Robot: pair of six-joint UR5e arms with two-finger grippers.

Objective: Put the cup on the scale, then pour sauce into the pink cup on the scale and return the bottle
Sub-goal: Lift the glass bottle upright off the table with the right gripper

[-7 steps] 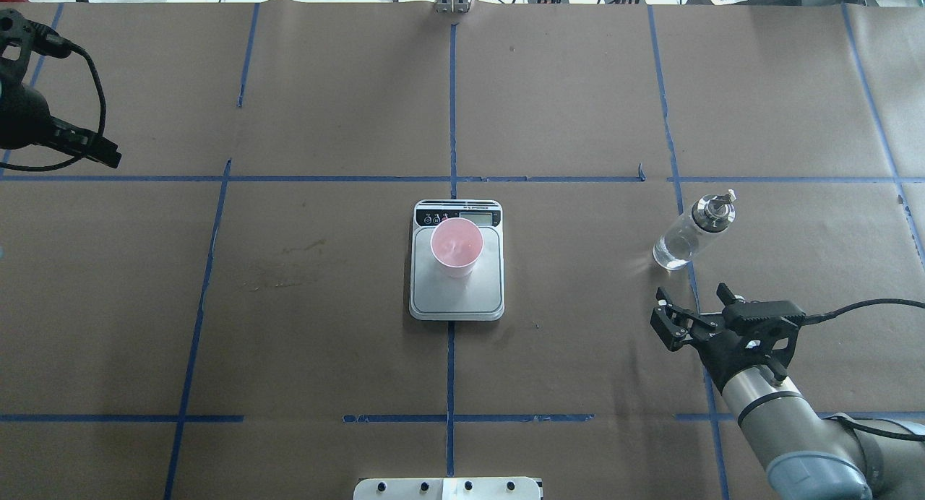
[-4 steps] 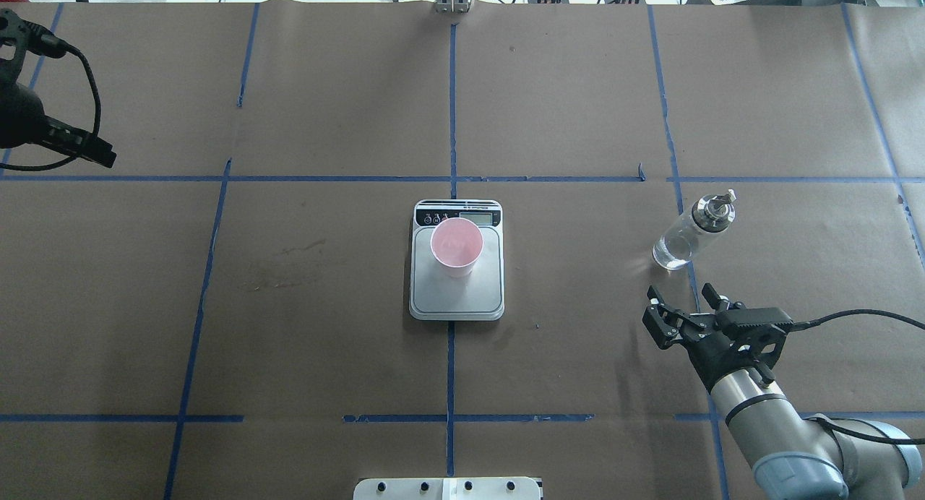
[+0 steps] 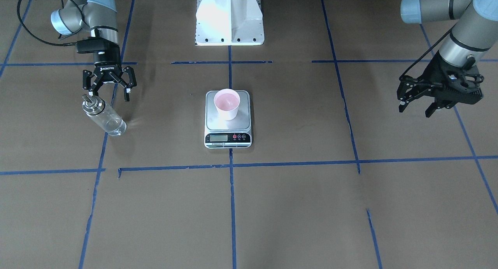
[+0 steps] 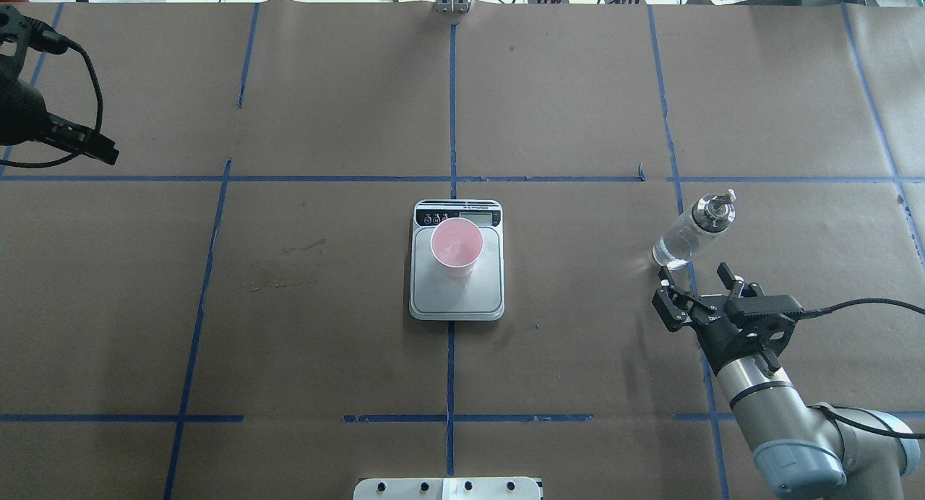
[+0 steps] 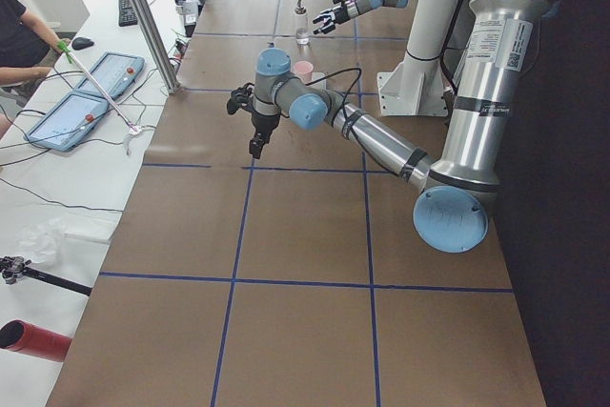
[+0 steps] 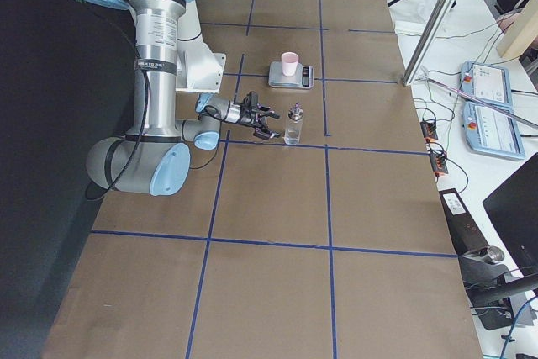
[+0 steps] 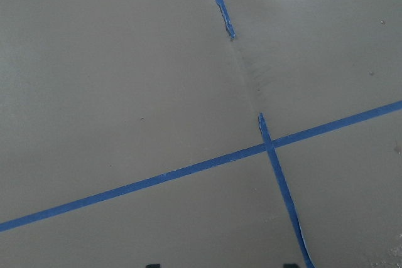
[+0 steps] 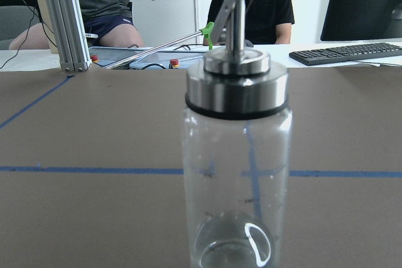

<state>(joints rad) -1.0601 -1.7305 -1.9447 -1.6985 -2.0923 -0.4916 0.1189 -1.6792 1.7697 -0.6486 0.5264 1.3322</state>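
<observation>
The cup (image 4: 457, 246), white outside and pink inside, stands upright on the back half of the scale (image 4: 457, 298) at the table's middle; both also show in the front view, the cup (image 3: 227, 103) on the scale (image 3: 216, 121). The clear glass bottle (image 4: 692, 230) with its silver collar and spout stands upright at the right. My right gripper (image 4: 694, 274) is open, low, just short of the bottle with a finger on either side of its line. The right wrist view shows the bottle (image 8: 235, 155) close and centred. My left gripper (image 3: 414, 110) is open and empty, raised at the far left.
The robot's white base plate (image 3: 229, 20) sits at the near edge. Blue tape lines (image 4: 452, 110) grid the brown paper. An aluminium post (image 8: 63, 23) and operators sit beyond the far edge. The left wrist view shows only paper and tape.
My right gripper has moved forward to the bottle, its open fingers now close to the bottle's body. The cup, scale and bottle have not moved. The left arm has hardly moved.
</observation>
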